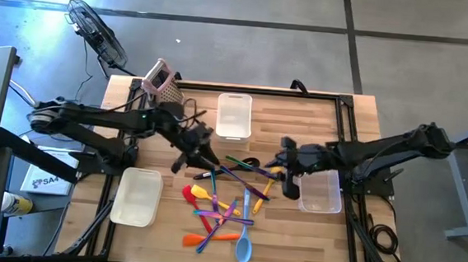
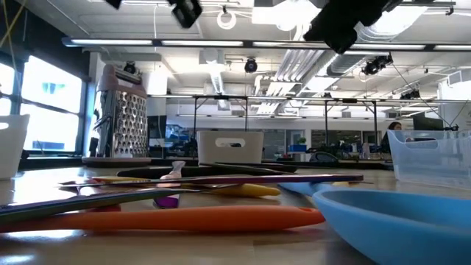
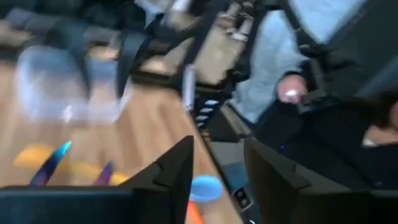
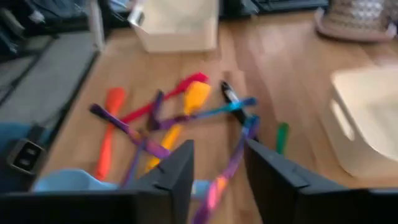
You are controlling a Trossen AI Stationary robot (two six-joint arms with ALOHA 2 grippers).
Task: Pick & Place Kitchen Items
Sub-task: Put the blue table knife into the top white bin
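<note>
Several slim utensils lie crossed in a pile [image 1: 225,203] on the wooden table, among them a red spatula [image 1: 192,192], an orange one [image 2: 184,218] and a blue spoon [image 1: 243,247]. My left gripper [image 1: 184,160] hovers at the pile's far left, open and empty; its fingers [image 3: 177,171] stand apart in the left wrist view. My right gripper [image 1: 280,161] hovers at the pile's far right, open and empty. In the right wrist view a purple utensil [image 4: 230,165] shows on the table below the gap. My right gripper shows high above the table in the low view [image 2: 184,11], [image 2: 342,26].
A white bin [image 1: 137,195] lies at the near left, another white bin [image 1: 233,114] at the far middle, and a clear bin [image 1: 322,192] at the right. A pink box grater [image 1: 162,78] stands at the far left. A person's light sleeve [image 3: 280,56] shows beyond the table.
</note>
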